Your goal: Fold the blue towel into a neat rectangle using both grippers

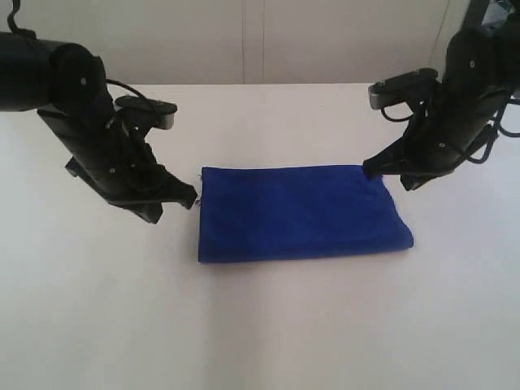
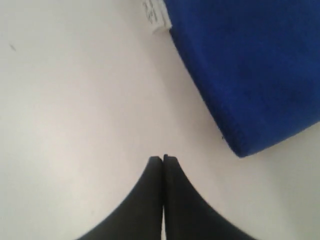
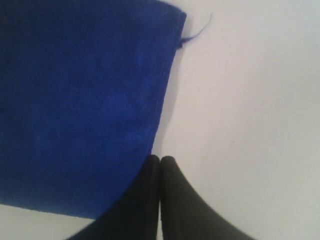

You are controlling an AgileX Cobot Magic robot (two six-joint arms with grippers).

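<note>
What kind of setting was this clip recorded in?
Probably a robotics lab bench rather than a home: a plain white table, a pale blank wall, and the left gripper and right gripper flanking a blue towel.

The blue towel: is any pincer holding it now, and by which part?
Nothing is held. The left pincer is shut over the white table; the right pincer shut beside the edge of the deep-blue soft cloth towel, pinching no cloth.
</note>
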